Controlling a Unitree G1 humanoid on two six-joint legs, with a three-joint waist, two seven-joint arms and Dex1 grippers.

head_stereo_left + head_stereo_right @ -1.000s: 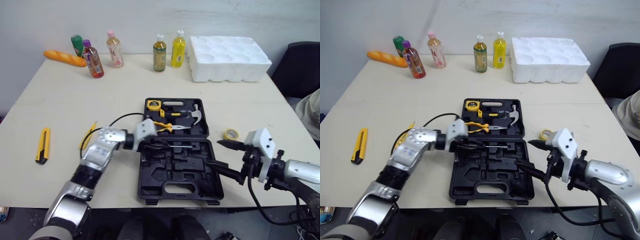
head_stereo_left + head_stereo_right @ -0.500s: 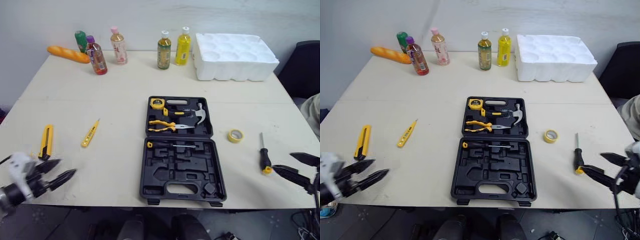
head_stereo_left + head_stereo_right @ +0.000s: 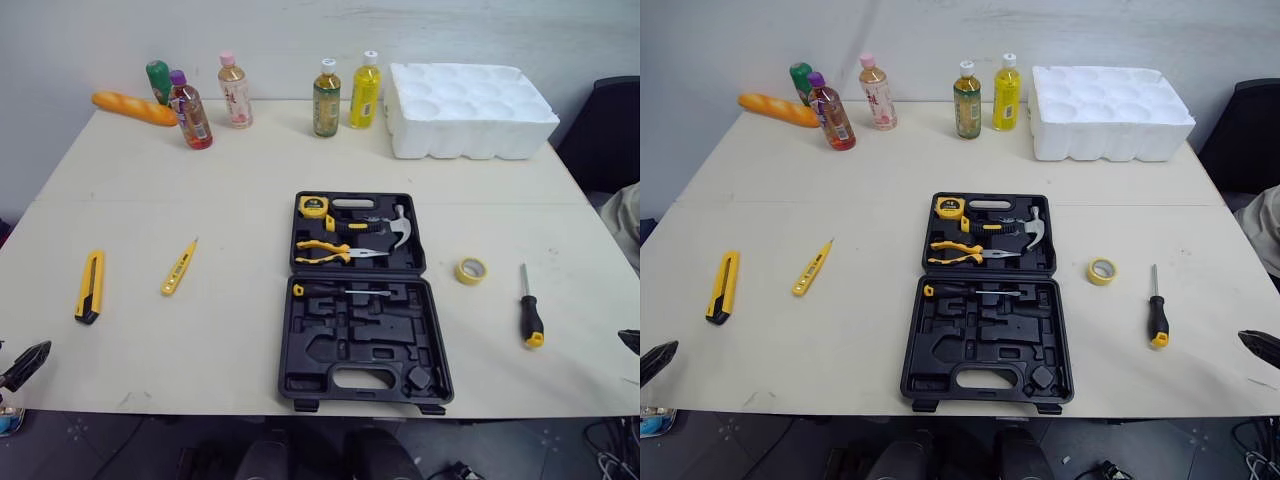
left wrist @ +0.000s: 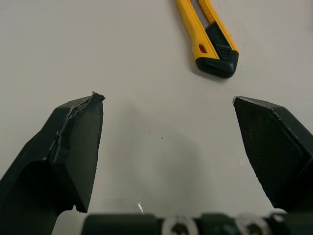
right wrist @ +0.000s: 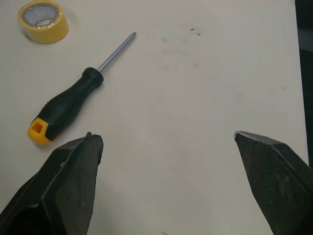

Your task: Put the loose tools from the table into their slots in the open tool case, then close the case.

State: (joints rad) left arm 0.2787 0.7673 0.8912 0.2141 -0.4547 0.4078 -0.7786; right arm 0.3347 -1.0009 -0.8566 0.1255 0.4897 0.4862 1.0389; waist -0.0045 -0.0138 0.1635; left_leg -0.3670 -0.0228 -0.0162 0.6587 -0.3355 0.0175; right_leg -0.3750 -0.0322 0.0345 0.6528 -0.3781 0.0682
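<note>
Tool case (image 3: 300,370) open; screwdriver (image 5: 68,106) lies on the table right of it, beyond the tape roll (image 5: 43,22), and utility knife (image 4: 208,34) lies well left of it. Right gripper (image 5: 166,134), fingers spread wide and empty, is near the screwdriver's yellow butt without touching; left gripper (image 4: 167,98), equally spread, is near the knife's black end. Wrist views give those finger gaps; head views add hammer (image 3: 395,228) and pliers (image 3: 330,250) seated in the case.

Five bottles (image 3: 325,97), one tool case (image 3: 300,372), one foam tray (image 3: 450,145), one utility knife (image 3: 89,286), one tape roll (image 3: 461,271).
</note>
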